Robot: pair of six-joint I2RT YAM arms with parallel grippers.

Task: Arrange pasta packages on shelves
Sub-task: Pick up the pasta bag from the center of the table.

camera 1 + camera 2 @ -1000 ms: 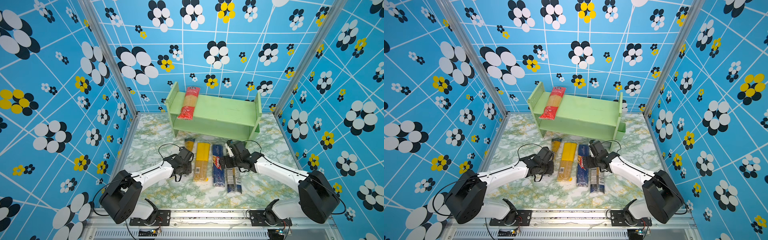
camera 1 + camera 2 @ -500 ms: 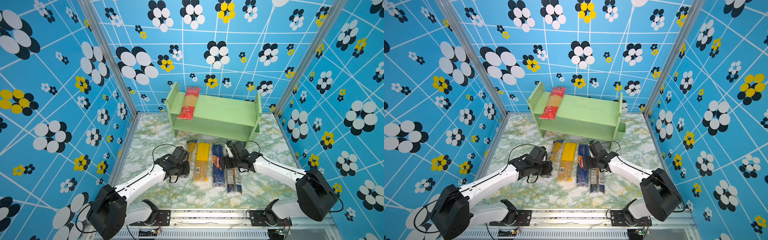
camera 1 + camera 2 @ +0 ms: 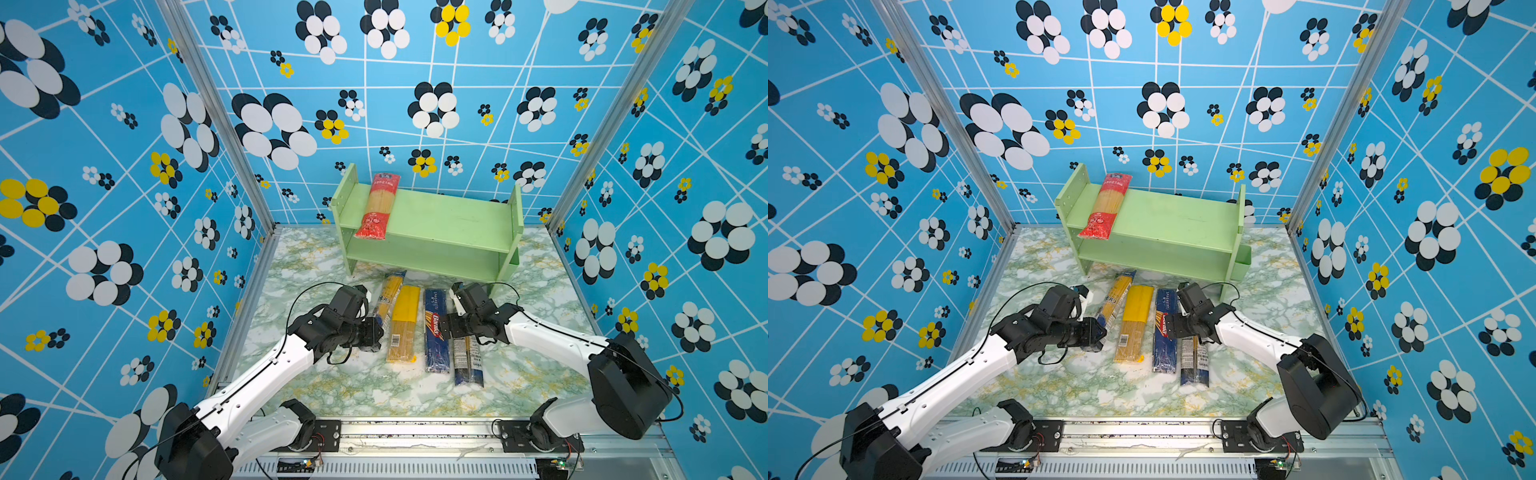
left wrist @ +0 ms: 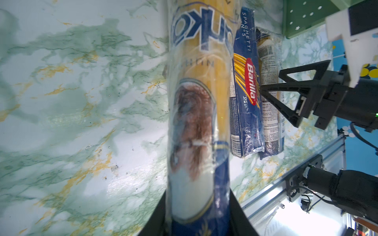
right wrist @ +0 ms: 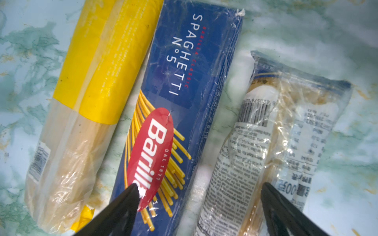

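Note:
The pale green shelves (image 3: 453, 222) (image 3: 1175, 220) stand at the back, and a red pasta pack (image 3: 378, 205) (image 3: 1106, 205) lies across the top tier's left end. Three other pasta packages lie side by side on the marble in front. My left gripper (image 3: 374, 332) (image 4: 197, 214) is shut on the near end of the clear navy-ended pack (image 3: 390, 293) (image 4: 196, 98), held up off the marble. To its right lie the yellow-topped pack (image 3: 403, 322) (image 5: 86, 102), the dark blue Barilla pack (image 3: 435, 328) (image 5: 180, 92) and the clear white-labelled pack (image 3: 467, 357) (image 5: 266, 132). My right gripper (image 3: 451, 328) (image 5: 200, 189) hangs open over those last two.
A small green bin (image 3: 1241, 259) hangs on the shelves' right side panel. Patterned blue walls close in the left, back and right. A metal rail (image 3: 415, 426) with both arm bases runs along the front edge. Bare marble (image 3: 291, 266) lies left of the packs.
My left arm's elbow has swung down and out to the front left while its gripper stays shut on the navy-ended pack. The right arm has barely moved.

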